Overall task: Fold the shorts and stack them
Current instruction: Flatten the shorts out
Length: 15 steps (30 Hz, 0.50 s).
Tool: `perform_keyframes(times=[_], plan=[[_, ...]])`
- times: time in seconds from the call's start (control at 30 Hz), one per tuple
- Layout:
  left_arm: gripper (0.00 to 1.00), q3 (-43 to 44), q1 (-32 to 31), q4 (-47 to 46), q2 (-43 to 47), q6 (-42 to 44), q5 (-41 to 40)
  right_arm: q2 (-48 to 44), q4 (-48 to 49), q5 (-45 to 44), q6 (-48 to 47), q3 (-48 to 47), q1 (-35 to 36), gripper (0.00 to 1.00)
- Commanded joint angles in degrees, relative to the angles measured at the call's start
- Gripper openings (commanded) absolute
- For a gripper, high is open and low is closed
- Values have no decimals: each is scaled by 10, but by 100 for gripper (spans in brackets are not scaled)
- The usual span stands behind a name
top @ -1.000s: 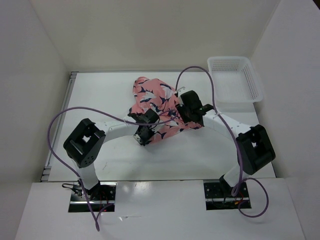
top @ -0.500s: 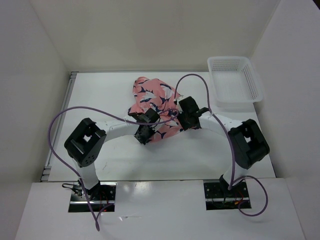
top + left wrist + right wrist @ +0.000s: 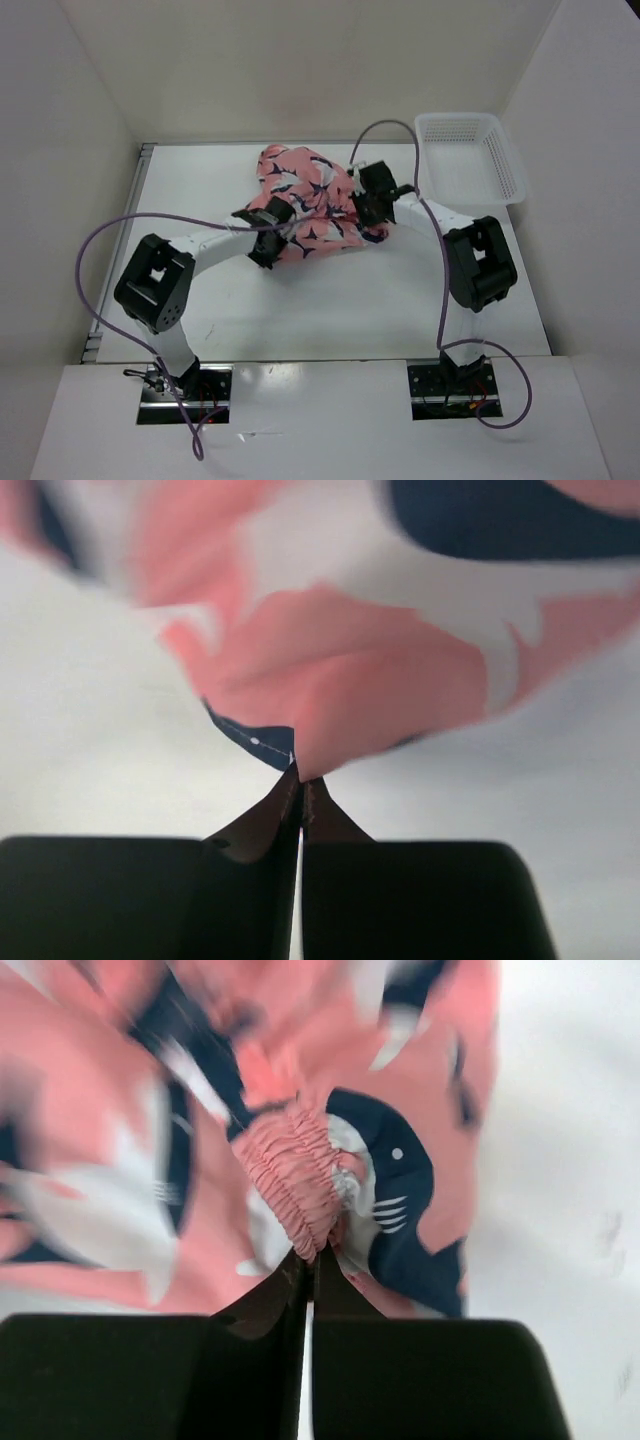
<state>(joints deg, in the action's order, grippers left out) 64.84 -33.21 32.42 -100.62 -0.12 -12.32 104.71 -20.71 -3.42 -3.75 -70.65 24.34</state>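
Observation:
The salmon-pink shorts with navy and white print lie crumpled mid-table between both arms. My left gripper sits at their near-left edge, shut on a hem corner of the shorts, with the jaws pinched together around the fabric. My right gripper is at the shorts' right side, shut on the gathered elastic waistband, the jaws pressed together on it. The cloth hangs blurred over white table in both wrist views.
A white mesh basket stands at the back right corner of the table. White walls enclose the table on the left, back and right. Purple cables loop above each arm.
Both grippers moved away from the bases and slightly left, dragging the shorts with them. The right gripper went from open to shut on the waistband. The right arm stretched further out.

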Motion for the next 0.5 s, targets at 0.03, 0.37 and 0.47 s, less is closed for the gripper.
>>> perform_keyframes(times=[0.03,0.37,0.47], plan=[[0,155,187,-45,26,1,-93,20,15,169,92,-281,-52,0],[0,268,257,-15,98,1,-79,-83,2,250,122,-243,-126,0],[0,195,267,-20,144,1,-90,-134,-11,250,107,-141,-126,0]])
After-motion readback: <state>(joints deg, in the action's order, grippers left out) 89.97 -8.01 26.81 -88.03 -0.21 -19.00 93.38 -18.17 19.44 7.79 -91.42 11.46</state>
